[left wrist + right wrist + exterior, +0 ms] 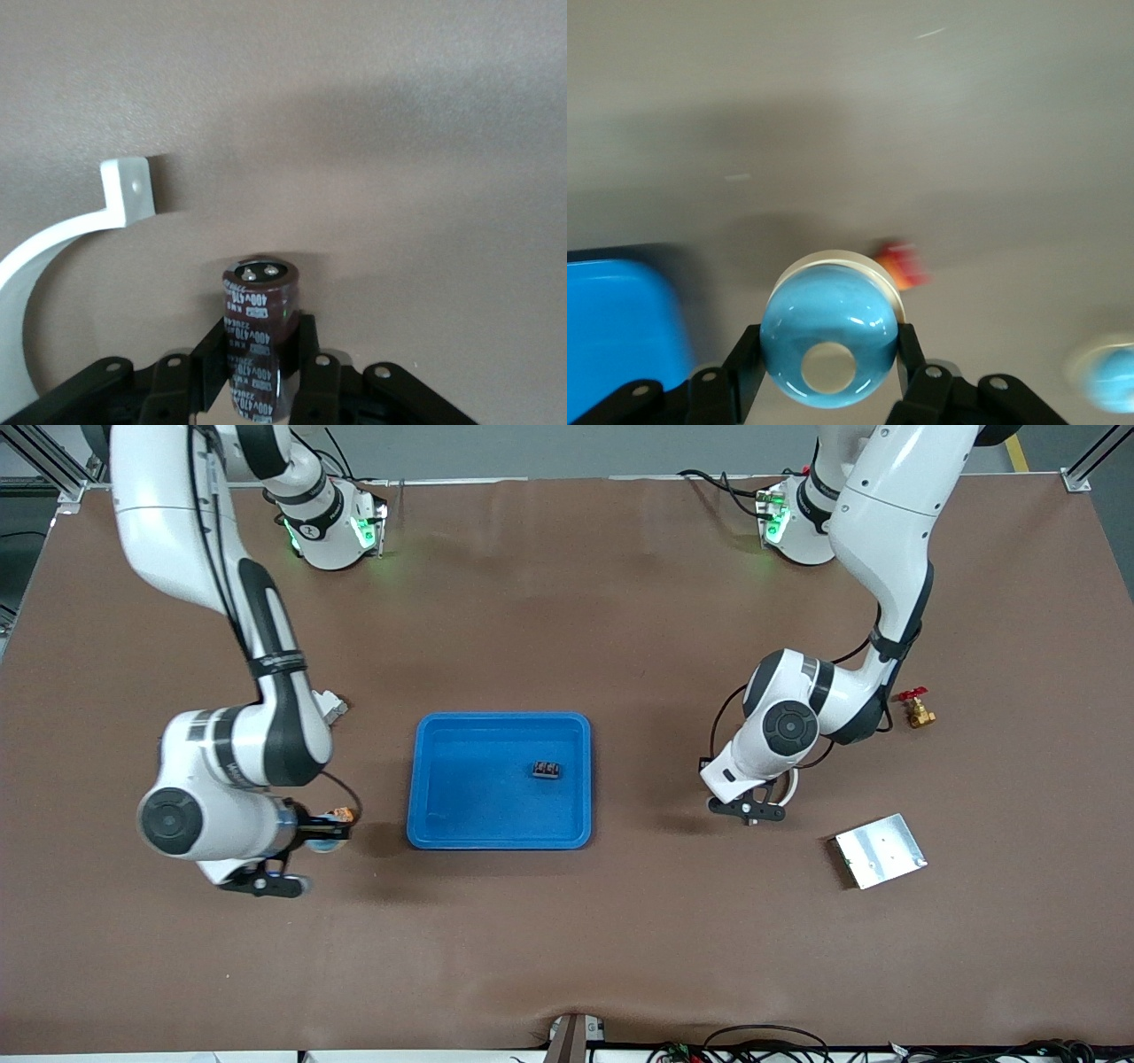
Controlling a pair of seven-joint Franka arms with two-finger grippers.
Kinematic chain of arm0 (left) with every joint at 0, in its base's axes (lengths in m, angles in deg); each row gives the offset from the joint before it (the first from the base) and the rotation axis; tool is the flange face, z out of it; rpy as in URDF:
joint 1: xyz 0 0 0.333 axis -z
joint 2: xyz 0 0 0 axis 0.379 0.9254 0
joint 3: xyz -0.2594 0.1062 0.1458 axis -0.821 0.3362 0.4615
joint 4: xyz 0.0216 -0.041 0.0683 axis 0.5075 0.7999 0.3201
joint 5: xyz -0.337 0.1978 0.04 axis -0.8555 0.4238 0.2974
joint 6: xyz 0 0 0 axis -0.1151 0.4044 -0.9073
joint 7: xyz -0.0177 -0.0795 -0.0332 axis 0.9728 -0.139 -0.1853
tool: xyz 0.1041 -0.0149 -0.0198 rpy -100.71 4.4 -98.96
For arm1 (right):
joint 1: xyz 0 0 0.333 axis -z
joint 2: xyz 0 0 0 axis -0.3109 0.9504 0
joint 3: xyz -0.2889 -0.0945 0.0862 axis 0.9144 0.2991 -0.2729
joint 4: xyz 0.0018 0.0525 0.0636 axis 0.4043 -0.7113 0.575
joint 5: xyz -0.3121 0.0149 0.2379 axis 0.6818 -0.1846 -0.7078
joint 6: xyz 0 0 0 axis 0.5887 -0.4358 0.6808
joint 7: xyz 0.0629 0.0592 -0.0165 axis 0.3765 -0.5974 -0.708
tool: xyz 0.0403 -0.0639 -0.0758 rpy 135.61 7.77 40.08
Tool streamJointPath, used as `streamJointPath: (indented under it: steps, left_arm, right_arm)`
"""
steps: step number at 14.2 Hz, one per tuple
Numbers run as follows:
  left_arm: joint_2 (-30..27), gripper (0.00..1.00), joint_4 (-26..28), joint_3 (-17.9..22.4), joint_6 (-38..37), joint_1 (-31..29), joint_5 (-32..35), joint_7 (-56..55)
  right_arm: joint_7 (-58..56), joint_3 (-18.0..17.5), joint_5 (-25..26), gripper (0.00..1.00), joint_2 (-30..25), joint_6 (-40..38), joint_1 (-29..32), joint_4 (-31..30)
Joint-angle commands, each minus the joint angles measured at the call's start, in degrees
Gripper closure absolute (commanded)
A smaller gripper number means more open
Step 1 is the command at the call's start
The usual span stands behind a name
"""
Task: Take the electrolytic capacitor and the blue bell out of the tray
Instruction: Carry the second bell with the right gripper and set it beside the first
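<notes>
Left gripper clamps the capacitor over bare table, beside the blue tray (small black part inside). Right gripper pinches the blue bell, tray alongside.

Between my left claw's black fingers sits a maroon capacitor with pale lettering and a black top. My right claw pinches a glossy sky-blue bell, cream-rimmed, over my brown bench.
</notes>
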Motion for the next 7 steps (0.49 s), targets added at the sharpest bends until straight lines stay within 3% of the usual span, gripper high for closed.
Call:
streamJointPath:
  steps: [1,2,3,4,5,7]
  left_arm:
    - [0.1,1.0,0.5,0.0,1.0,0.4,1.2,-0.9]
    - [0.3,1.0,0.5,0.0,1.0,0.3,2.1,-0.4]
    - [0.4,0.72,0.4,0.0,1.0,0.1,2.7,-0.3]
    - [0.4,0.1,0.4,0.0,1.0,0.1,2.7,-0.4]
    - [0.3,0.0,0.3,0.0,1.0,0.3,2.7,-1.0]
    - [0.1,0.0,-0.2,0.0,0.6,0.3,2.7,-0.9]
  right_arm:
    - [-7.6,-1.7,4.3,1.0,-2.3,0.8,4.4,-4.0]
    - [-9.6,-1.7,4.3,1.0,-2.3,1.8,5.3,-5.1]
    - [-11.9,-1.7,4.3,1.0,-2.2,3.4,6.9,-6.4]
    - [-14.4,-1.7,4.3,1.0,-2.2,6.7,8.0,-8.8]
    - [-16.5,-1.7,4.3,1.0,-2.3,10.2,8.4,-11.3]
    - [-17.3,-2.0,2.9,1.0,-2.3,12.6,9.2,-13.8]
